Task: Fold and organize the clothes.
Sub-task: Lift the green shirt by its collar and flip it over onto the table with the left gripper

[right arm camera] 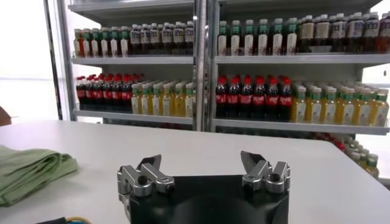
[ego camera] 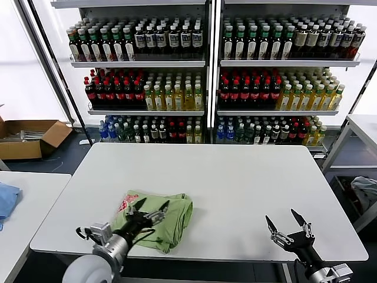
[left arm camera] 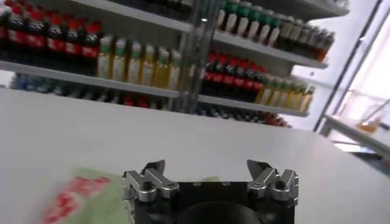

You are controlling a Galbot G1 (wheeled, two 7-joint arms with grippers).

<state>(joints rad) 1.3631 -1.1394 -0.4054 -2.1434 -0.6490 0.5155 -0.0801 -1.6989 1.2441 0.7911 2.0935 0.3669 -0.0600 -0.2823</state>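
The light green polo shirt (ego camera: pixel 159 217) lies folded into a compact bundle near the front left of the white table (ego camera: pixel 235 183), its red-and-white print (ego camera: pixel 125 204) showing at its left edge. My left gripper (ego camera: pixel 152 207) hovers open and empty just over the shirt; in the left wrist view (left arm camera: pixel 207 167) the shirt (left arm camera: pixel 85 195) lies below and to the side. My right gripper (ego camera: pixel 285 221) is open and empty near the table's front right edge. In the right wrist view (right arm camera: pixel 201 163) the folded shirt (right arm camera: pixel 30 170) lies far off to the side.
Shelves of bottles (ego camera: pixel 206 76) stand behind the table. A second white table (ego camera: pixel 23 200) at the left carries a blue cloth (ego camera: pixel 7 200). A cardboard box (ego camera: pixel 29 138) sits on the floor at the far left. Another table (ego camera: pixel 362 127) stands at the right.
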